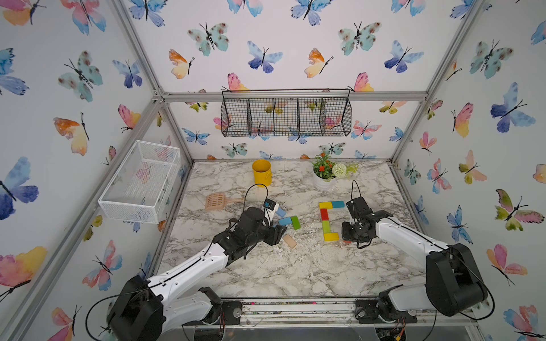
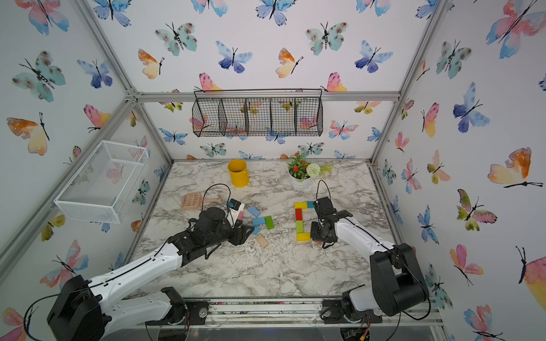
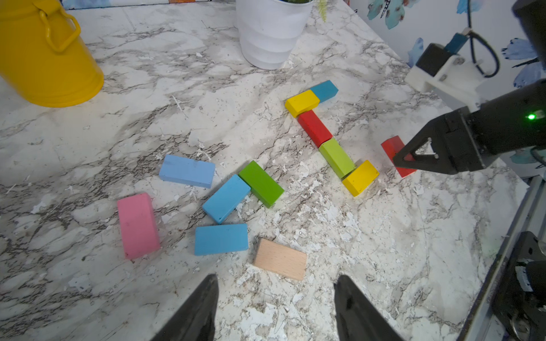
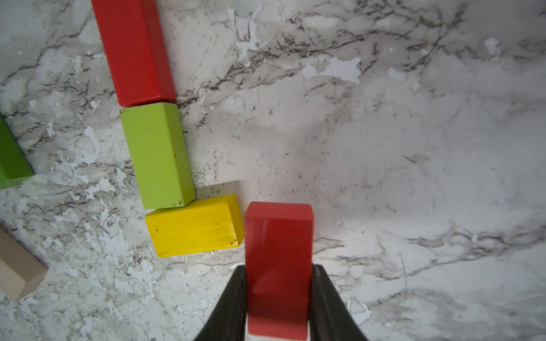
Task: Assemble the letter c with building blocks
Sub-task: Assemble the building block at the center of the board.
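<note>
Twelve building blocks are counted: three blue, two red, two yellow, two green, one teal, one pink, one tan, with one scoop, one yellow can, one plant pot and two wire baskets.

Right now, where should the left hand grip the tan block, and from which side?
Grip the tan block at mid-length, across its two long sides, with the left hand coming straight down from above. It lies flat on the table, so only its thin side faces are free, and a blue block sits close to one short end.
</note>
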{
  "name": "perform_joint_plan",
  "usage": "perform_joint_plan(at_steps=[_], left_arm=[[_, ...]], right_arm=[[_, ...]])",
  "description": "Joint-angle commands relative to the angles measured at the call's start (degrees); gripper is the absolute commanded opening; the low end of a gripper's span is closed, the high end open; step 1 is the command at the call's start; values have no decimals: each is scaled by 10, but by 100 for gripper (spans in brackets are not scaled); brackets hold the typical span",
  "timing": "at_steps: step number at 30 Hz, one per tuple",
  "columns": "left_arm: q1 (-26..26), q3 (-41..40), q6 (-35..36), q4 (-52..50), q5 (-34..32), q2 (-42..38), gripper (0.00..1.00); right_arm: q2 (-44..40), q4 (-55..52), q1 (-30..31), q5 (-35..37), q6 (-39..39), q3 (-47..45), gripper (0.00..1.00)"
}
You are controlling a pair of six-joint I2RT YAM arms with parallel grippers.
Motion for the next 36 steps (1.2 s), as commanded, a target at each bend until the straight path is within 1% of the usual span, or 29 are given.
perform_joint_plan(at_steps=[1, 7, 18, 30, 36], left_arm=[[1, -11, 25, 15, 51, -19, 63], [0, -14, 45, 22, 95, -23, 63], [0, -10, 47, 20, 101, -13, 63], [0, -7, 49, 20, 102, -9, 63], [-1, -4, 47, 17, 97, -2, 63]], right_arm=[[11, 16, -12, -12, -11, -9, 24], [21, 29, -31, -24, -13, -17, 25], [59, 46, -48, -31, -17, -6, 27], [79, 56, -63, -43, -18, 4, 33], [93, 62, -67, -55, -18, 11, 38]])
